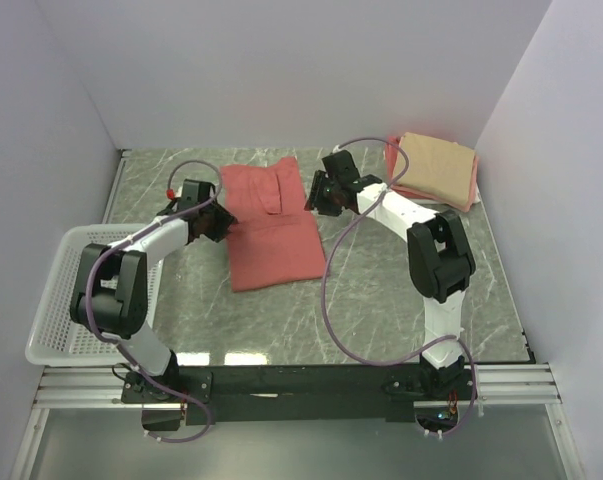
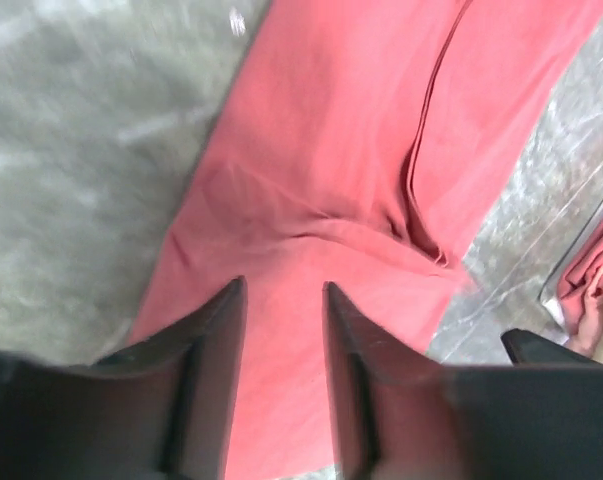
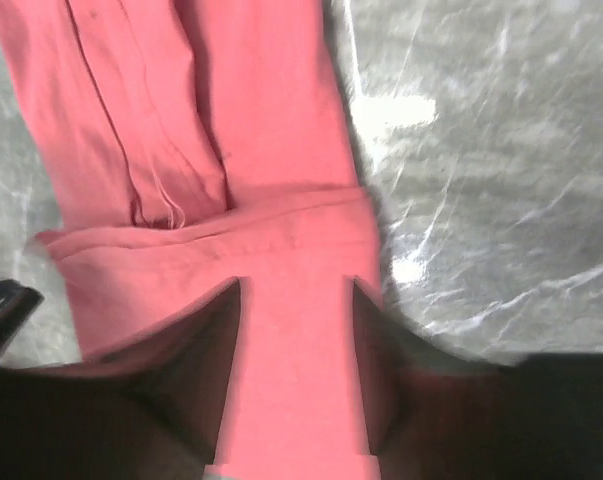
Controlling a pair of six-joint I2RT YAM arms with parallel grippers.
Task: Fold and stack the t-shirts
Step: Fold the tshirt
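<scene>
Salmon-red t-shirt (image 1: 271, 225) part-folded on table (image 1: 401, 300). Left end effector (image 2: 284, 290), right end effector (image 3: 296, 285) both parted, empty. Your next move, likely: grip hem corners, fold over.

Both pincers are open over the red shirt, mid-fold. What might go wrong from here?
1. The red t-shirt lies askew, a sleeve flap folded loosely on top; the next fold may come out crooked.
2. The left pincer and right pincer hang open close over the cloth; pulling away could snag a wrinkle.
3. The tan-and-pink stack sits in the far right corner; carrying the shirt there may undo it.
</scene>
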